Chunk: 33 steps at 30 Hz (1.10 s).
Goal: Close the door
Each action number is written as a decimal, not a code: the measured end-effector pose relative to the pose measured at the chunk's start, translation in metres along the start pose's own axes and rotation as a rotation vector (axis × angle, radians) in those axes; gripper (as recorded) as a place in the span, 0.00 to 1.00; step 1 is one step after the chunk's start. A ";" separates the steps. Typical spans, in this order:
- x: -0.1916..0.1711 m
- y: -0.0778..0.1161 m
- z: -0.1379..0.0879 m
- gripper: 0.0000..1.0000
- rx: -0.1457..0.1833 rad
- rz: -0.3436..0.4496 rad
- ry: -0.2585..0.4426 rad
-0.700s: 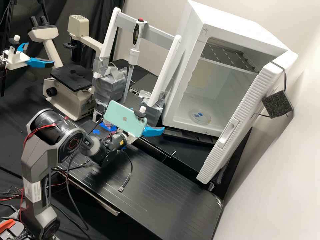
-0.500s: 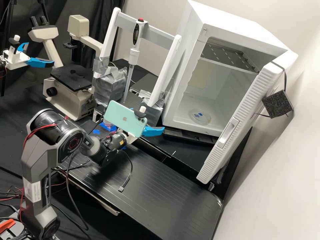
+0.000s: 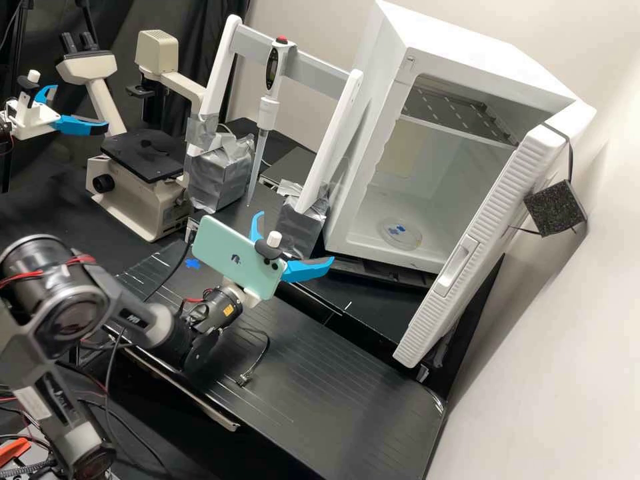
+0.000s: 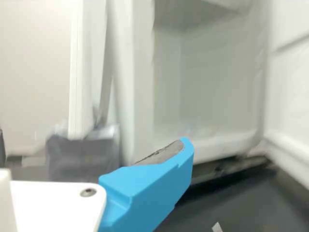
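Observation:
The gripper (image 3: pixel 295 239) stands over the bench left of the white cabinet (image 3: pixel 467 53), its two blue fingers spread open with nothing between them. The cabinet's door (image 3: pixel 497 207) is swung wide to the right, with a recessed handle (image 3: pixel 457 267) on its ribbed outer face. Some distance separates fingers and door. In the wrist view one blue finger (image 4: pixel 149 191) of the gripper shows in front of the cabinet's opening, and the door (image 4: pixel 292 96) shows its inner side. A mint phone on the gripper's mount covers part of it in the high view.
A dish (image 3: pixel 401 233) lies inside the cabinet under a metal shelf (image 3: pixel 460 113). Left of the cabinet, a white frame (image 3: pixel 330 143) holds a pipette (image 3: pixel 268 110). A microscope (image 3: pixel 137 193) stands farther left. A loose cable (image 3: pixel 257 363) hangs by the wrist over the black bench (image 3: pixel 333 393).
The arm's elbow has shifted left and downward in the high view, and the wrist has turned, bringing the second blue finger into sight beside the phone. The door has not moved.

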 end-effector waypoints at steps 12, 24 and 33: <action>-0.044 0.068 0.016 1.00 -0.041 0.274 -0.101; -0.026 0.101 0.082 1.00 -0.045 0.344 -0.293; 0.004 0.105 0.113 1.00 -0.087 0.355 -0.335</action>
